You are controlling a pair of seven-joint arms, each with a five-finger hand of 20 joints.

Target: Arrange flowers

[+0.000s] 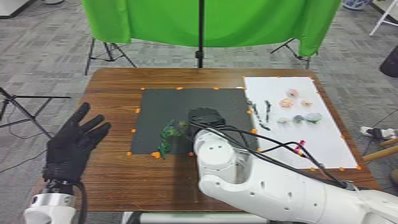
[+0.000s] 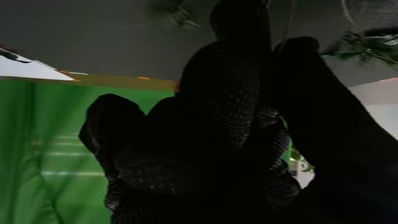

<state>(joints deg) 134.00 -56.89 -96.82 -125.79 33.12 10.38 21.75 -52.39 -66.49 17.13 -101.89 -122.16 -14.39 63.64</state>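
Note:
In the head view, my right hand (image 1: 206, 117) is over the black mat (image 1: 169, 102), beside green leafy stems (image 1: 166, 134) on the mat. The right wrist view has my right hand (image 2: 222, 95) with its thumb against its curled fingers, pinching a thin stem (image 2: 286, 25); green leaves (image 2: 298, 157) show in the gap by the thumb. Blurred green sprigs (image 2: 364, 49) lie beyond. My left hand (image 1: 73, 145) is over the table's left side, fingers spread and open. Pink flowers (image 1: 291, 93), pale blue-grey flowers (image 1: 313, 117) and dark green stems (image 1: 258, 116) lie on the white sheet (image 1: 324, 140).
Orange tape pieces (image 1: 155, 155) mark the edges of the mat and sheet on the brown table (image 1: 124, 185). A small pink-red item (image 1: 300, 145) lies on the sheet. Behind the table hangs a green cloth (image 1: 160, 25) with stands around it. My right forearm crosses the right front.

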